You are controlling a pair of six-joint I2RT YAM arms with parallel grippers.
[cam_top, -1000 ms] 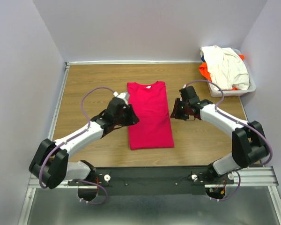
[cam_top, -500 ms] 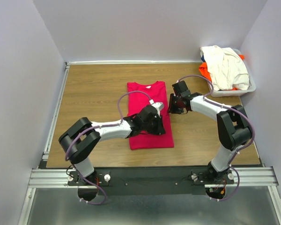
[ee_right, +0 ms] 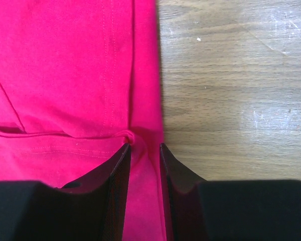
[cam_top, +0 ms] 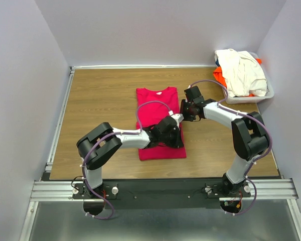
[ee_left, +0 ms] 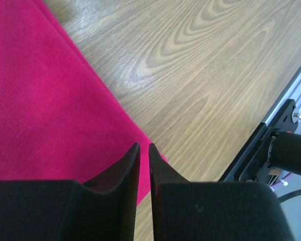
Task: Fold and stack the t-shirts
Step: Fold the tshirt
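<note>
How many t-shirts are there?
3. The crimson-pink cloth t-shirt lies folded on the wooden table; the cream-white t-shirt is heaped over the white plastic basket at the far right; the orange t-shirt pokes out under it. More may hide inside.

Overhead camera looks down; wrist cameras hug the crimson t-shirt [cam_top: 158, 105].

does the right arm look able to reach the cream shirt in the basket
Probably yes: the basket and cream shirt lie on its side, nothing between, though the right gripper is at the pink t-shirt.
</note>
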